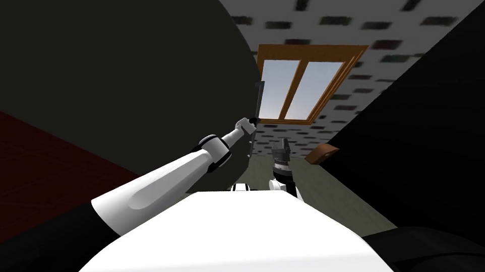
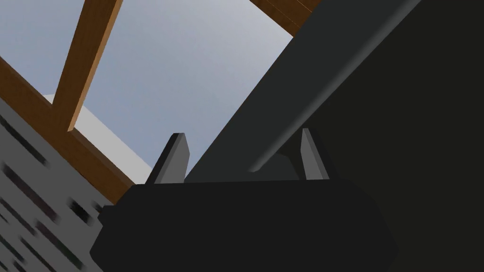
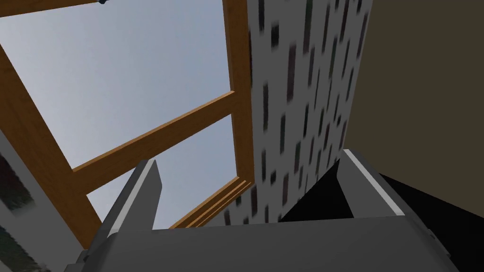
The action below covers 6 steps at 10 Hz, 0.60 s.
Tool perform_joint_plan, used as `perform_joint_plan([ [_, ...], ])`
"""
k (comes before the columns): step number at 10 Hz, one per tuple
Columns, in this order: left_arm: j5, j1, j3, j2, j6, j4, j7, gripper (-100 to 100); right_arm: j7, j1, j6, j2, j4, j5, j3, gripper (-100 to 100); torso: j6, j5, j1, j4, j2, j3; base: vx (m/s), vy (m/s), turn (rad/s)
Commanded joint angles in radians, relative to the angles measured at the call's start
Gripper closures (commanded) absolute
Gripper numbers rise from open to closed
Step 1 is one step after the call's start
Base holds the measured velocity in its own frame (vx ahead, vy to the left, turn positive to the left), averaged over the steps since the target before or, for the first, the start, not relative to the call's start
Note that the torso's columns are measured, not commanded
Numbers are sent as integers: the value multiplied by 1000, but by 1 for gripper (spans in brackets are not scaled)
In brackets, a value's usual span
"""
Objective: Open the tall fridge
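The tall fridge is a broad, very dark door on my left. Its dark bar handle runs along the door's edge, next to the window. My left gripper is stretched out to the lower part of that handle. In the left wrist view the handle passes slantwise between the two fingers, which stand open without pressing it, with the door just beyond. My right gripper is held low in front of my chest, pointing up. Its fingers stand wide apart with nothing between them.
A window with a wooden frame sits in a speckled wall behind the handle. A small brown object lies by a black area on the right. Dark red floor shows at the left, pale greenish floor ahead.
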Motion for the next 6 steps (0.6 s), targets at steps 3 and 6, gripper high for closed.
perform_joint_plan([
  [3,71,5,-59,-16,2,-58,-3,100,0,0,0,0,0,0,0,0,-9,3,2,3,-7,-5,-173,82,-216],
  [6,99,-29,-65,-1,68,-96,-4,-100,0,0,0,0,0,0,0,0,-6,1,-2,2,-10,-6,-84,57,-104],
])
